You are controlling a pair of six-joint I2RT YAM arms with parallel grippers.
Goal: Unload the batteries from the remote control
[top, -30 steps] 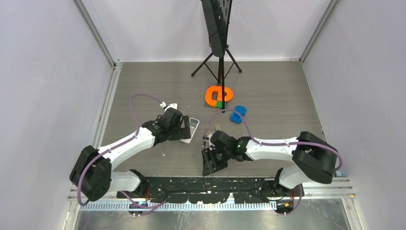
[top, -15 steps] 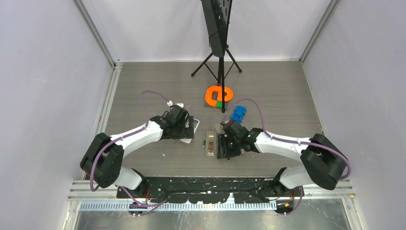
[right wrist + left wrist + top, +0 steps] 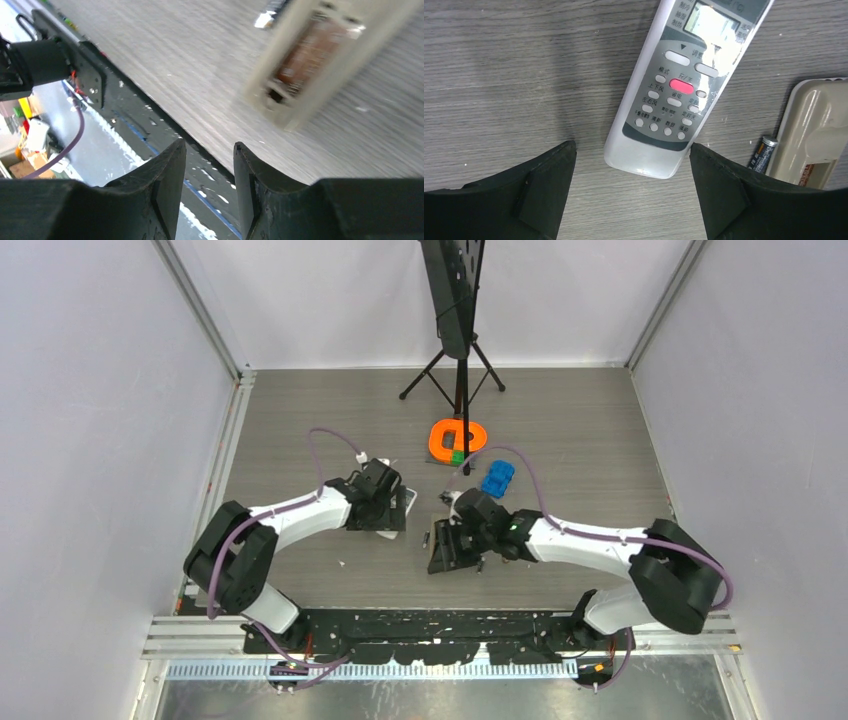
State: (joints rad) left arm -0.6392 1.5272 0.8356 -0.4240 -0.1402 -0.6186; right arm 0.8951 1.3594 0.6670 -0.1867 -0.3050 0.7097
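Note:
A white remote control (image 3: 679, 90) lies face up, buttons showing, also seen in the top view (image 3: 403, 502). My left gripper (image 3: 631, 195) (image 3: 383, 508) hovers open over its near end, a finger on either side and neither touching. Two dark batteries lie loose on the table beside a beige remote (image 3: 814, 135), which lies back up with its compartment open. In the right wrist view that beige remote (image 3: 310, 55) is blurred, with something brown in the compartment. My right gripper (image 3: 209, 185) (image 3: 450, 548) is above it, open narrowly with nothing between the jaws.
An orange ring-shaped part (image 3: 458, 438) and a blue block (image 3: 497, 478) lie behind the remotes. A black tripod stand (image 3: 455, 340) rises at the back. A black rail (image 3: 440, 625) runs along the table's near edge.
My right gripper swung from the near edge to over the beige remote, its jaws narrowing. My left gripper shifted slightly right over the white remote and narrowed a little.

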